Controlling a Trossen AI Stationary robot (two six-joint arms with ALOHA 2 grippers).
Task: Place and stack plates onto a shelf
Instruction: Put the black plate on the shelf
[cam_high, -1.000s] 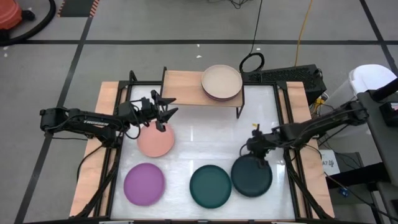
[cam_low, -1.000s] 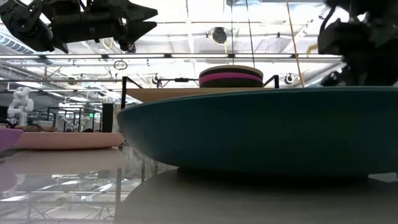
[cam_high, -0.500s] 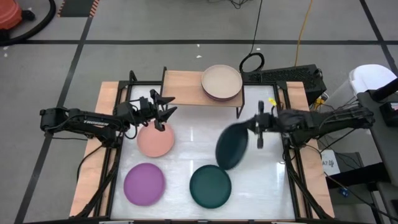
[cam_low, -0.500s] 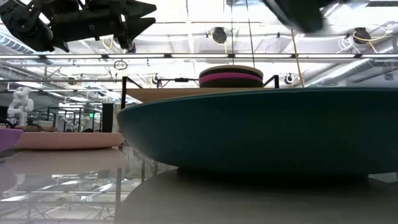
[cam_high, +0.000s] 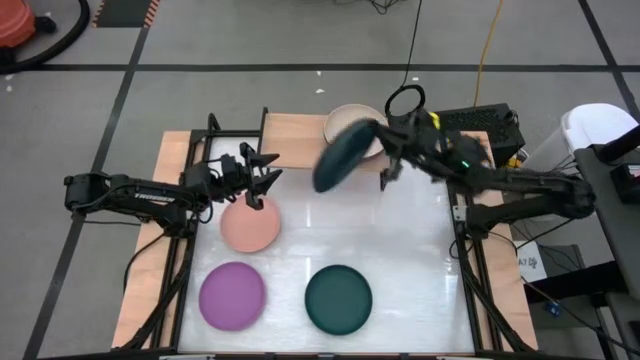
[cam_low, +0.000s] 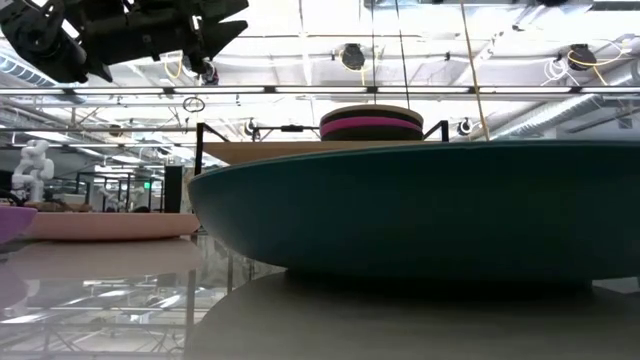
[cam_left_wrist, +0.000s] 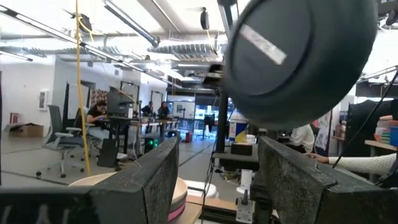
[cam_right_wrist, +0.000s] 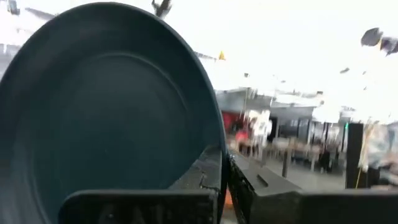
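My right gripper (cam_high: 385, 152) is shut on a charcoal plate (cam_high: 343, 157), held in the air at the front edge of the wooden shelf (cam_high: 295, 140). Beside it on the shelf's right half rests a stack of plates (cam_high: 356, 128) with a beige one on top and a magenta one (cam_low: 371, 126) below. The left wrist view shows the charcoal plate's underside (cam_left_wrist: 298, 56). My left gripper (cam_high: 262, 180) hangs open above the far rim of the salmon plate (cam_high: 250, 226). A purple plate (cam_high: 232, 295) and a teal plate (cam_high: 338, 298) lie flat on the table. My right gripper pinches the charcoal plate's rim (cam_right_wrist: 219, 140) between its two fingers, one on the hollow face and one on the underside. The fingers (cam_right_wrist: 208, 174) come at it roughly level from the table's right. The plate is lifted clear and tipped steeply on edge.
The shelf's left half (cam_high: 285, 138) is bare board. The teal plate (cam_low: 420, 210) fills most of the low view. A black cable loop (cam_high: 405, 100) and a dark box (cam_high: 470, 125) lie behind the shelf. People sit at desks in the room beyond.
My right gripper has lifted the charcoal plate off the table's right near part. It has carried the plate up and toward the far edge and the shelf. The plate has gone from lying flat to tipped steeply on edge.
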